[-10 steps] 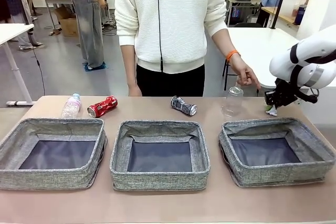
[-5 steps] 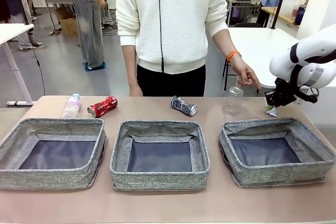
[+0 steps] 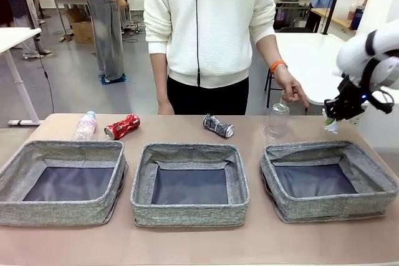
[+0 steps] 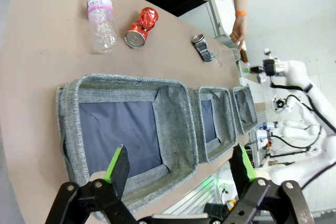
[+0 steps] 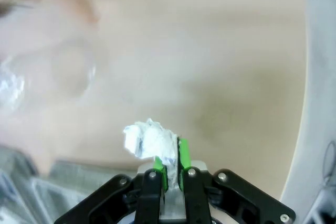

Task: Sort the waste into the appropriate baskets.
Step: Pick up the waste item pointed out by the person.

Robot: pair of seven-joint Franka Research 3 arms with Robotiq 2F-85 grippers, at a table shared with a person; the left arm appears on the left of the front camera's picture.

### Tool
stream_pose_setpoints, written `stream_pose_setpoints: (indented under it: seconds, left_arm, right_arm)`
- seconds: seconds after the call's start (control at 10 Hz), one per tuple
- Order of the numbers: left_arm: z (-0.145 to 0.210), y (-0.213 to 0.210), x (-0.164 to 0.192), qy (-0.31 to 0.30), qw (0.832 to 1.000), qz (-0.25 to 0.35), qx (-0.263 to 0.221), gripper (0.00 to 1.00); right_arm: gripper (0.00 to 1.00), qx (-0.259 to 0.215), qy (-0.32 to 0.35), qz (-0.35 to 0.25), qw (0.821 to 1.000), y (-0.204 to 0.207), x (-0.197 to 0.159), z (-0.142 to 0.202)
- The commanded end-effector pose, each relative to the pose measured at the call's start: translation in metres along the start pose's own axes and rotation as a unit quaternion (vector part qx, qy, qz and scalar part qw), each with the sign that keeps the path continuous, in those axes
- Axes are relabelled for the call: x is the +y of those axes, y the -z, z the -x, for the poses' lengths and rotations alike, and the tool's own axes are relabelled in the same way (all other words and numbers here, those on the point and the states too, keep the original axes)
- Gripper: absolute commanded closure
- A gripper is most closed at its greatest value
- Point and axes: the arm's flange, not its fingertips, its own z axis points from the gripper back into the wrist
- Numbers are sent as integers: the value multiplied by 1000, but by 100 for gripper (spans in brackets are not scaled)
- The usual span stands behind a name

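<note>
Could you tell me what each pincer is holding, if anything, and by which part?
The right pincer pinches the crumpled paper wad by one edge; the left pincer holds nothing.

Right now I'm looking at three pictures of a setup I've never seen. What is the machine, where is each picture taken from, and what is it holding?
It is a robot with two white arms at a table, facing a person. The wide picture looks across the table from the robot's side; the other two come from a camera on each wrist. On the table lie three grey baskets, a plastic bottle, a red can, a black-and-silver can, and a clear cup by the person's hand. The right claw is shut on a paper wad. The left claw hangs open over a basket, empty.
</note>
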Motion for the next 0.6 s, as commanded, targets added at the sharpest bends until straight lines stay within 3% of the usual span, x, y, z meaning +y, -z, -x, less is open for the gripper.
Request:
stream_pose_setpoints:
  seconds: [0.0, 0.2, 0.3, 0.4, 0.5]
  left_arm:
    - [-2, 1, 0, 8, 1000, 9, -6, 0]
    - [-2, 1, 0, 8, 1000, 9, -6, 0]
    - [-2, 1, 0, 8, 1000, 9, -6, 0]
    - [-2, 1, 0, 8, 1000, 9, -6, 0]
    - [-2, 1, 0, 8, 1000, 9, -6, 0]
  right_arm:
    - [100, 71, -9, -21, 997, -82, 2, 95]
    - [100, 11, -29, 26, 999, -128, 13, 193]
    - [100, -16, -40, 31, 999, -131, 16, 215]
    - [100, -30, -60, 2, 998, -124, 13, 210]
    - [96, 32, -25, 4, 999, -130, 7, 191]
